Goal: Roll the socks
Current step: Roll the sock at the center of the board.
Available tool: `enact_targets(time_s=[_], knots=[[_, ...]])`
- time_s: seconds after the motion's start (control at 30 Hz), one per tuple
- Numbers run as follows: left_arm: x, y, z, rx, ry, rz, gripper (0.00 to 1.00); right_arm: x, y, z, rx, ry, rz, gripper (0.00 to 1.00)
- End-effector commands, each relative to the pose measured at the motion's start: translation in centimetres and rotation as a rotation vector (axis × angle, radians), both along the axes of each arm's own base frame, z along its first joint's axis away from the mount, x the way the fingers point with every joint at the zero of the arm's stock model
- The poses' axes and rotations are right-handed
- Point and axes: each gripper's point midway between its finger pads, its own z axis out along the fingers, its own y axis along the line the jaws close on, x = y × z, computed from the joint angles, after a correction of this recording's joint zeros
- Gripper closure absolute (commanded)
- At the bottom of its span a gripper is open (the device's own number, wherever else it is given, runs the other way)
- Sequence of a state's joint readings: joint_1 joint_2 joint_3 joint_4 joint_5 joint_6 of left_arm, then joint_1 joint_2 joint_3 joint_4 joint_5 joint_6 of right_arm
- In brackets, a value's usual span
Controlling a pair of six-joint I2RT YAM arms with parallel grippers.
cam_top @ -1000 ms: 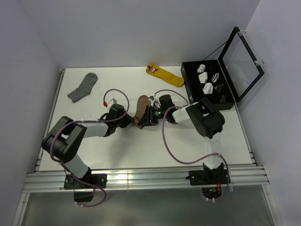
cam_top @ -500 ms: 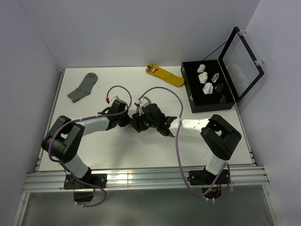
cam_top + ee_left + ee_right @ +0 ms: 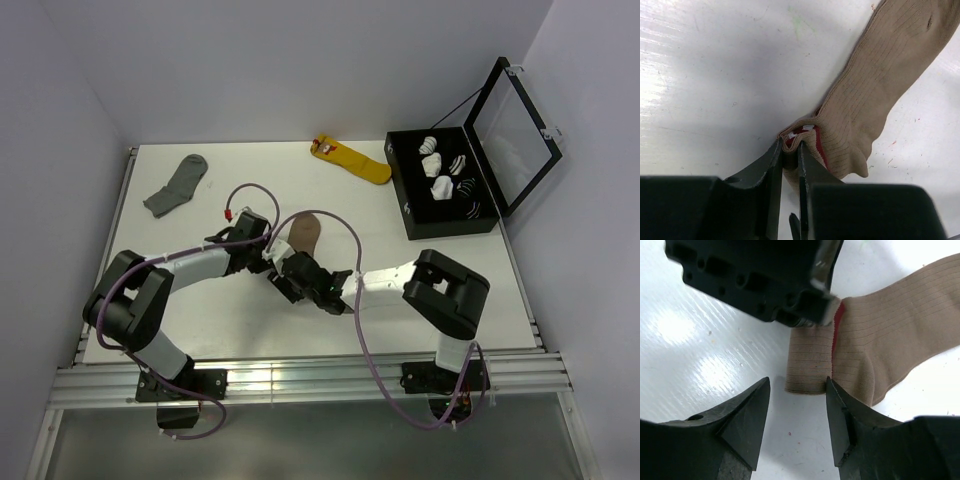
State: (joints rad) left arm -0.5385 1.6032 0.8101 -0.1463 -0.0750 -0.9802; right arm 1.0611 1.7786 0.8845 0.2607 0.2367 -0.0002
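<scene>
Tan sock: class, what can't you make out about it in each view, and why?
- Top view: cuff of the tan sock hidden under left hand and right hand.
- Left wrist view: toe cut off at the top-right corner.
- Right wrist view: toe cut off at right edge; left hand covers some cuff.

Table (image 3: pixel 300 180), tan sock (image 3: pixel 305 228), grey sock (image 3: pixel 176 186), box (image 3: pixel 450 229)

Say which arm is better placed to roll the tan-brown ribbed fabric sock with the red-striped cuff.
Right: the right gripper, open, straddles the folded end of the sock; the left gripper is shut on its cuff.
</scene>
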Motion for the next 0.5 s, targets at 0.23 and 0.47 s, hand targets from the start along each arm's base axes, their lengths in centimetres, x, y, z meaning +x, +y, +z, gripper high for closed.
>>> enact_targets(time_s=[0.23,0.47], knots=[[-1.8,0.3,-0.7,0.040,0.076,-0.056,1.00,0.9,1.2,-1.1,-0.063,-0.082,0.009,0.58],[-1.4,0.6,1.5,0.013,0.003,-0.022,0.72,0.1,1.0,-1.5,-0.061,-0.010,0.021,1.00]])
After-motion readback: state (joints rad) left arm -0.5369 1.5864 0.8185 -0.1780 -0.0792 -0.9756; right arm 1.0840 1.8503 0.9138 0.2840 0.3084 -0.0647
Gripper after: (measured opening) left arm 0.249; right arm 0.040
